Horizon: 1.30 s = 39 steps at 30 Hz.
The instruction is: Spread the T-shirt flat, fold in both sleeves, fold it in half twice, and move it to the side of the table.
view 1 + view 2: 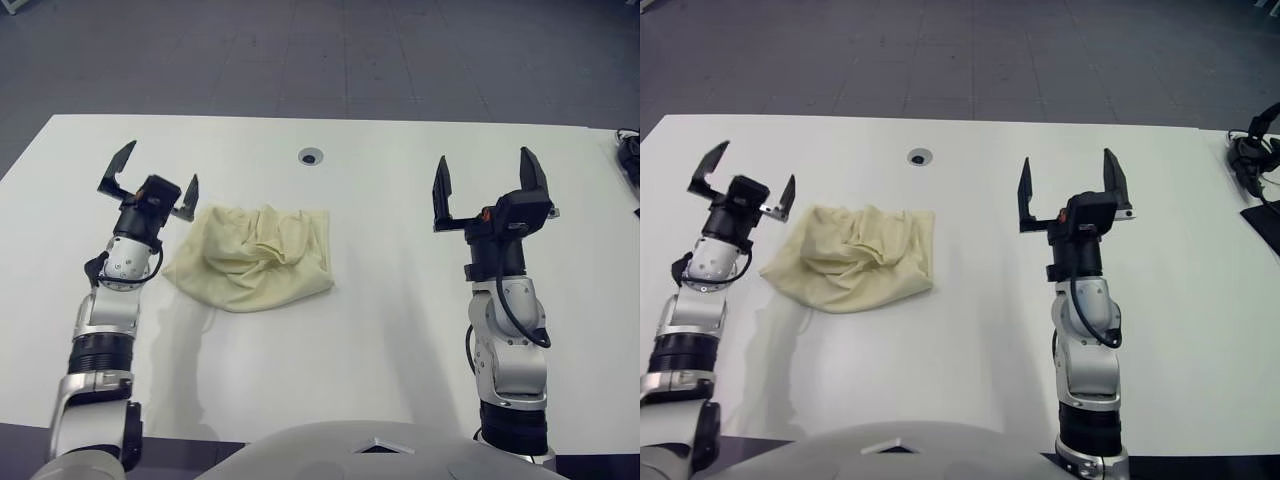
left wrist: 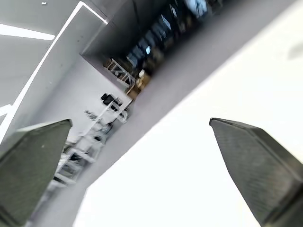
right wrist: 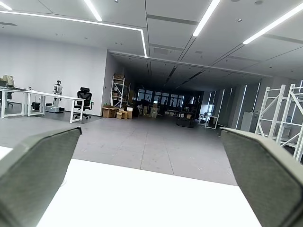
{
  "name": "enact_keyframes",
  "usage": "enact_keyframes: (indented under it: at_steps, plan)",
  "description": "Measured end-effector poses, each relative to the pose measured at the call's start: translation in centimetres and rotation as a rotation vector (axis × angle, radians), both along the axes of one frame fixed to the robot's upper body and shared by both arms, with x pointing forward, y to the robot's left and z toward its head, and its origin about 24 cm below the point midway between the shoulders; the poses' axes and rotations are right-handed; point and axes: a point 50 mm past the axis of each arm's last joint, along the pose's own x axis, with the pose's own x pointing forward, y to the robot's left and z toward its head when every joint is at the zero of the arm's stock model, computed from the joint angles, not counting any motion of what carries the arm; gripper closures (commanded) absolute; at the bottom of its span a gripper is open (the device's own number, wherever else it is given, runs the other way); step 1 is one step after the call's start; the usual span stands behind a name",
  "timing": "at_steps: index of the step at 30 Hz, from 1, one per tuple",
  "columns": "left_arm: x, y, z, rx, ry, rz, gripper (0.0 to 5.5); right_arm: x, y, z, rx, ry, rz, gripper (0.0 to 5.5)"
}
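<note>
Left gripper (image 1: 160, 166): wide open, with nothing in it. It sits just beside the left edge of the shirt. I cannot tell if one finger touches the cloth.
Right gripper (image 1: 484, 158): wide open too, with nothing in it. Its fingers point forward. It is on the right side, well apart from the shirt.
Shirt (image 1: 255, 256): pale yellow and all bunched up in a lumpy heap, not flat. It lies on the left-middle part of the table.
Table (image 1: 400, 330): white and smooth.
Hole (image 1: 311, 156): small and round, in the table top, just past the shirt.
Cables (image 1: 1252, 152): dark, at the far right edge.
</note>
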Motion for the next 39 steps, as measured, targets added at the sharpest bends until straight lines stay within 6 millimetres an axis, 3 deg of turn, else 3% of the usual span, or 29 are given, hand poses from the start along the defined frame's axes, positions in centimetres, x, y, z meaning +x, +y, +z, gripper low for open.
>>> enact_keyframes:
  at_steps: [6,16,19,29,34,39]
  plan:
    - [-0.2,0.1,-2.9,0.095,0.072,-0.022,0.11,0.2,0.1,-0.1,0.000,0.005,0.003,0.10]
    - [0.7,-1.9,-4.6,0.188,0.112,-0.114,0.11,0.5,0.1,-0.4,-0.001,0.009,0.006,0.10]
    - [0.9,-2.2,-4.7,0.114,0.131,-0.111,0.11,0.5,0.1,-0.4,-0.002,0.003,0.006,0.10]
    - [-0.3,-6.2,-6.0,-0.093,0.162,-0.240,0.11,0.9,0.4,-0.4,-0.011,-0.008,0.019,0.10]
    - [-2.4,-9.6,-6.7,-0.278,0.220,-0.317,0.11,0.9,0.4,-0.3,-0.012,-0.018,0.018,0.10]
    - [-5.2,-12.4,-6.6,-0.339,0.274,-0.372,0.11,0.9,0.6,-0.3,-0.015,-0.023,0.014,0.10]
